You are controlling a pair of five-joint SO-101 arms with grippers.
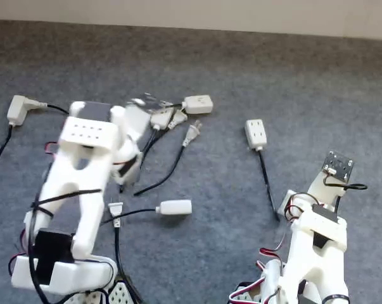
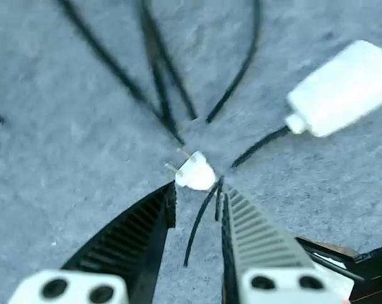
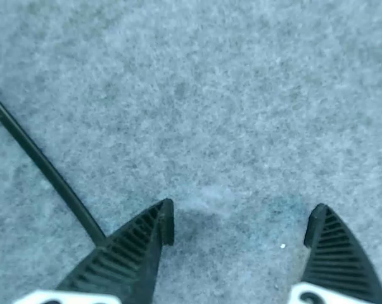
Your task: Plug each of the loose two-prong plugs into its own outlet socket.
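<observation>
Carpet, grey short-pile (image 1: 229, 57): work surface. Left gripper (image 2: 198, 193): black ribbed fingers (image 2: 140, 234) slightly parted either side of thin black cord (image 2: 199, 221), not pressing it. Small white two-prong plug (image 2: 196, 172): just past the fingertips, prongs turned away from the gripper. White oblong socket block (image 2: 343, 85): near the plug, to its right. Right gripper (image 3: 238, 221): fingers spread wide over bare carpet, near right; black cable (image 3: 45, 168) beside one finger. White square outlet (image 1: 199, 104), white corded tap (image 1: 256, 133): far centre.

I note a plug (image 2: 194, 171) just beyond the left gripper (image 2: 197, 194), cord between the jaws. Socket block (image 2: 343, 88) lies nearby.
</observation>
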